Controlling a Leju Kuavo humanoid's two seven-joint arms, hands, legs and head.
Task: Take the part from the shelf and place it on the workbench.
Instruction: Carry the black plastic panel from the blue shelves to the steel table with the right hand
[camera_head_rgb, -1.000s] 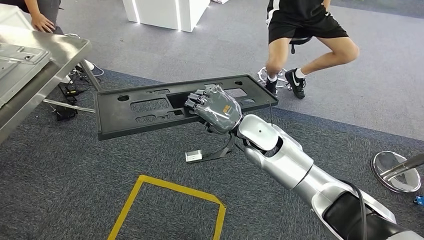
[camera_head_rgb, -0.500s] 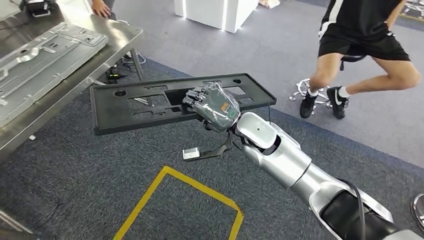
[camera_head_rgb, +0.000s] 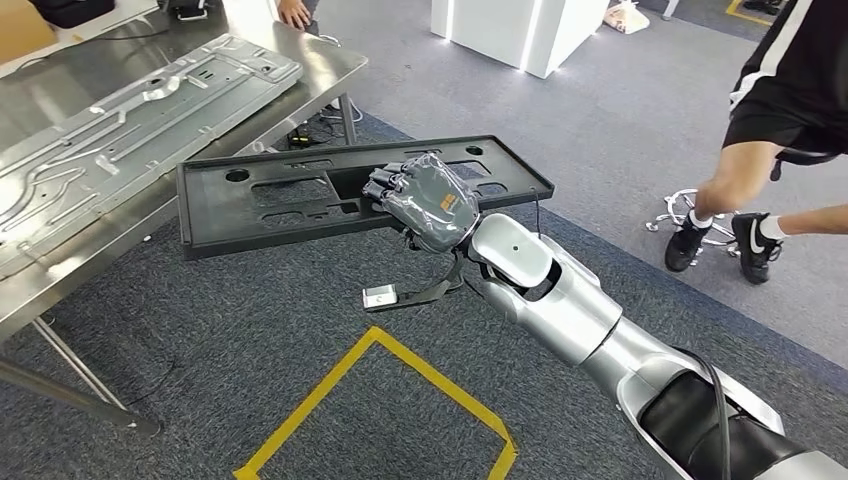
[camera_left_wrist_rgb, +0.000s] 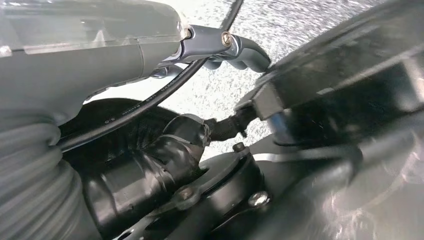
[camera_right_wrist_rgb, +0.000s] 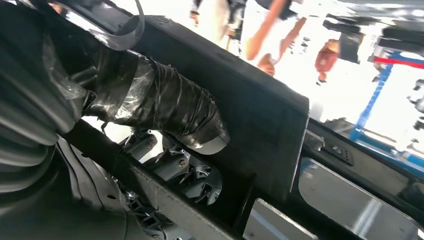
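The steel counter (camera_head_rgb: 330, 70) takes up the upper left of the head view, and a pressed grey metal panel (camera_head_rgb: 130, 120) lies flat along it, reaching almost to the counter's near corner. Beyond the far edge of the counter a person's hand (camera_head_rgb: 295, 12) rests near the corner, and a second person in black shorts (camera_head_rgb: 790, 90) sits off to the right on the grey carpet, well apart from the robot. A yellow taped outline (camera_head_rgb: 400, 400) marks the floor below the arm. The part (camera_head_rgb: 260, 200) — a long black plastic tray-like frame with cut-outs — is carried in the air, roughly level, its left end just beside the counter's near edge but not over it and not touching it. The right robot hand (camera_head_rgb: 425, 200) grips it near the middle of the long side facing the robot, fingers curled through a cut-out and closed around the plastic; the right wrist view shows the taped thumb (camera_right_wrist_rgb: 160, 105) pressed on the black wall. The left robot hand (camera_left_wrist_rgb: 235, 47) hangs by the body; its fingers are open. By my reading the pickup is done — what is left is bringing the part over the counter, setting it down and letting go.
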